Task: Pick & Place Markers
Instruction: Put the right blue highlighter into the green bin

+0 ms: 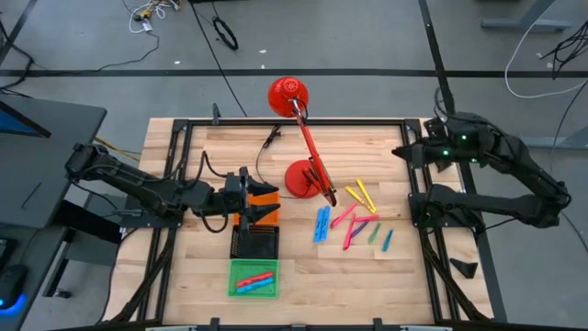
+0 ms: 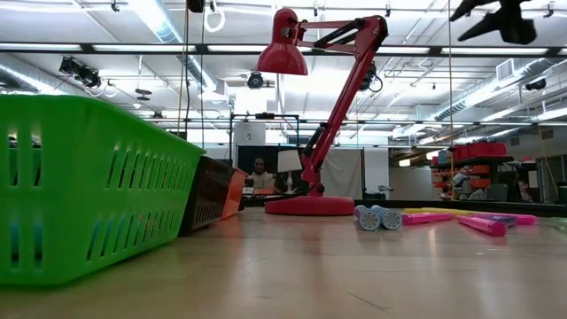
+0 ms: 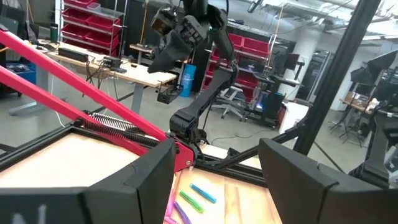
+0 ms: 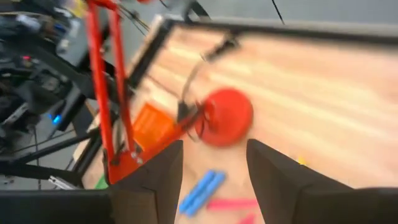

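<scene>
In the low view, the green tray (image 2: 89,186) fills the left of the frame, closest to the lens, with the black tray (image 2: 205,193) and a sliver of the orange tray (image 2: 236,191) behind it. I see the markers (image 2: 425,218) lying flat in a row at mid-right, beside the red lamp (image 2: 314,106) base. I judge they lie loose there as the pile to pick from. No gripper reaches the table in this view.

In the high view, the left gripper (image 1: 266,204) sits left of centre, above the orange tray (image 1: 261,199), fingers spread and holding nothing; I read it as waiting near the trays. The black tray (image 1: 254,242) lies below it, and the green tray (image 1: 253,278) at bottom centre already holds a few markers, so sorting looks partly done. The loose markers (image 1: 354,221) are scattered right of centre on the table (image 1: 184,267). The right gripper (image 1: 405,152) is at the upper right, well apart from them.

In the left wrist view, I see my own fingers parted and empty, several markers (image 3: 196,198) at bottom centre between them.

In the right wrist view, the right gripper (image 4: 214,180) has parted fingers with nothing between, blue markers (image 4: 200,191) far below at bottom centre.
</scene>
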